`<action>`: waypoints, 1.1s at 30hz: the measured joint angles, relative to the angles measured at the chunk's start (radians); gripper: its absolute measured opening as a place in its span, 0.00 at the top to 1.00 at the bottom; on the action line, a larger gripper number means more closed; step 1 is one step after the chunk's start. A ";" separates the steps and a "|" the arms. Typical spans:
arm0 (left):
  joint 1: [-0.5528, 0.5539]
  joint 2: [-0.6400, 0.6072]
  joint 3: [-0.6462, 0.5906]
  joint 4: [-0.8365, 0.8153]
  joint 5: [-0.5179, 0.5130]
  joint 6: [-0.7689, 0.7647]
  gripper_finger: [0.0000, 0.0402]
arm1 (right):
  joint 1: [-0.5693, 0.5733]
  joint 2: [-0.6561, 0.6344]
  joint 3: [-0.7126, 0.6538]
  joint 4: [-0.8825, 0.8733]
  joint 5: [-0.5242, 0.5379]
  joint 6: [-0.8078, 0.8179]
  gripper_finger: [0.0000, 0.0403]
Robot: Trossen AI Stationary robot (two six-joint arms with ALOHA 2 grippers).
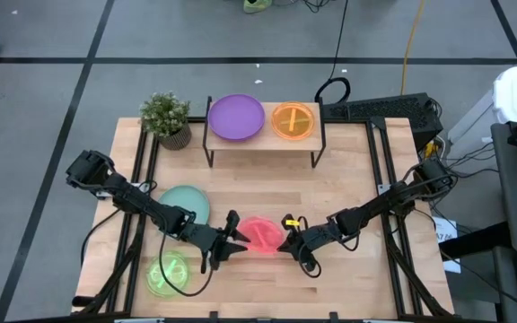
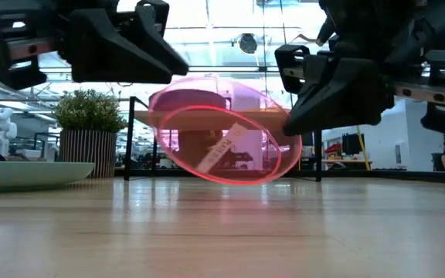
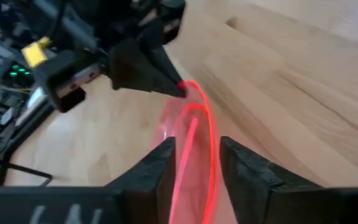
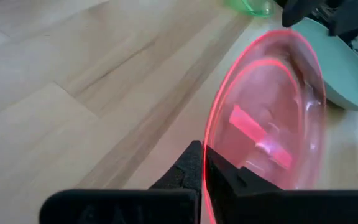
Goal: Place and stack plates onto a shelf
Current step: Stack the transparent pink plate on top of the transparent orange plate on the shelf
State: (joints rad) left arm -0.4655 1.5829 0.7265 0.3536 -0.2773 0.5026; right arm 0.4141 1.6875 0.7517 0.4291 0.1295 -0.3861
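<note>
Translucent pink plate (image 2: 226, 143), tipped up on edge above the wooden tabletop (image 1: 348, 193), fills the middle of the low view; it is thin, glassy, with a bright red rim and a pale label stuck across its face. It hangs in front of the shelf (image 1: 263, 144), between the two grippers.

Right gripper (image 1: 292, 240) pinches the plate's rim on the side away from the teal plate: in the right wrist view its fingers (image 4: 194, 171) are pressed together with the red edge caught between them, so it is clamped on the pink plate. Left gripper (image 1: 232, 240) sits at the opposite rim, on the teal plate's side. In the left wrist view its fingers (image 3: 160, 165) stand apart with the plate's edge running through the gap, and no finger presses on it: parted, holding nothing.

Teal plate (image 1: 185, 203) lies flat on the tabletop just beside the pink plate, under the left arm. A lime-green plate (image 1: 168, 273) lies flat beyond it, nearer the table's front edge. On the shelf, a purple plate (image 1: 236, 117) and an orange plate (image 1: 293, 120) rest side by side. A small potted plant (image 1: 166, 118) stands just beside the shelf's purple-plate end.
</note>
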 joint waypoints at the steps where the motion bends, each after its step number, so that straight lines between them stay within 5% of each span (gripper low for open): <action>1: 0.000 0.000 0.000 0.013 -0.008 -0.006 0.65 | 0.000 0.000 0.000 -0.001 0.002 0.000 1.00; 13: -0.002 0.000 0.000 0.120 -0.182 -0.106 0.33 | -0.002 0.000 0.009 -0.077 0.067 0.042 1.00; 33: -0.079 -0.044 0.001 0.065 -0.652 -0.343 0.30 | 0.020 -0.001 0.266 -0.654 0.369 0.065 1.00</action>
State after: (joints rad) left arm -0.5442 1.5388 0.7277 0.4189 -0.9295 0.1600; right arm 0.4339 1.6867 1.0172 -0.2252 0.4981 -0.3213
